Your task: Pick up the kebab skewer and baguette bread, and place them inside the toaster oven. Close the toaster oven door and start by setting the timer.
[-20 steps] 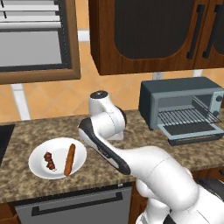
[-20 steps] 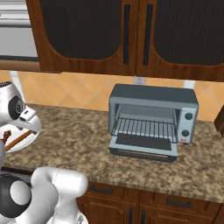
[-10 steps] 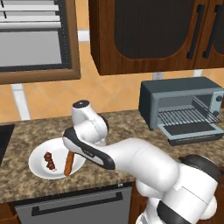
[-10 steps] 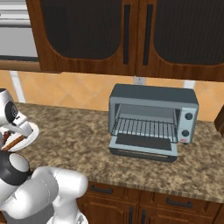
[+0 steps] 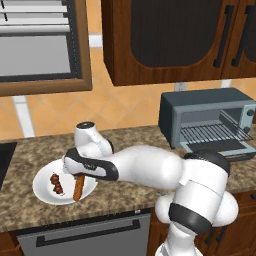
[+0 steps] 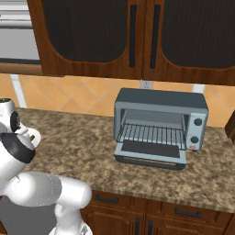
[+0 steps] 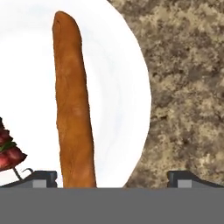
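The hand [image 7: 112, 177], fingers spread wide, is hovering over the white plate [image 7: 127, 65]; the long orange-brown baguette [image 7: 72, 105] is lying lengthwise between them, nearer one finger.

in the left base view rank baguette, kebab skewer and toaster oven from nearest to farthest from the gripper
1. Baguette bread, on the white plate right under the gripper.
2. Kebab skewer, on the plate's left part.
3. Toaster oven, far right along the counter.

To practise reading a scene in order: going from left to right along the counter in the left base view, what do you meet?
Kebab skewer → baguette bread, both on the white plate → the robot's white arm → toaster oven, its door dropped open.
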